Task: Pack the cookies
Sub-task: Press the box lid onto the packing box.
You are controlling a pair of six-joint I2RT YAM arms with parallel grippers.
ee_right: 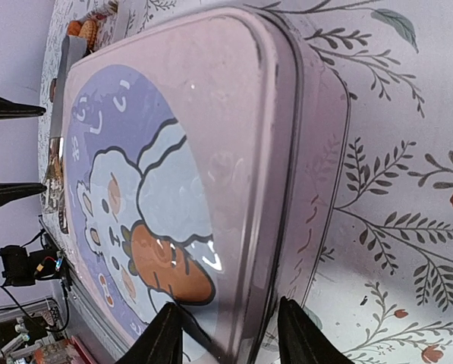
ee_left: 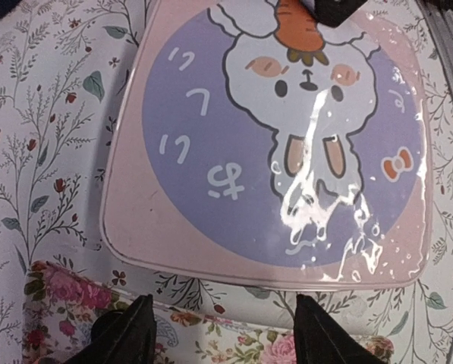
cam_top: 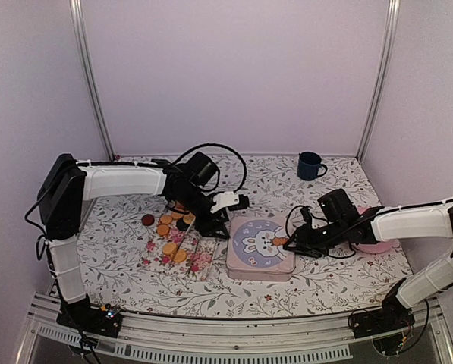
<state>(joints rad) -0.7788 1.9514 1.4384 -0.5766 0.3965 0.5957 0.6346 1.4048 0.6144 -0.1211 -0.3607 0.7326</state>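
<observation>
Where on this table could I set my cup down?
Bare cloth lies along the back, left of the dark blue mug, and in front of the square pink rabbit tin by the near edge. It is crowded around the round orange cookies, the left gripper, the right gripper and the pink plate.

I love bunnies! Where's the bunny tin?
In the top view, the bunny tin sits mid-table, just right of the cookies, with the right pincer at its right edge.

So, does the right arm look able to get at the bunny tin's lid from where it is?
Likely yes: the right gripper straddles the rim of the bunny tin lid, jaws apart, with nothing in between.
</observation>
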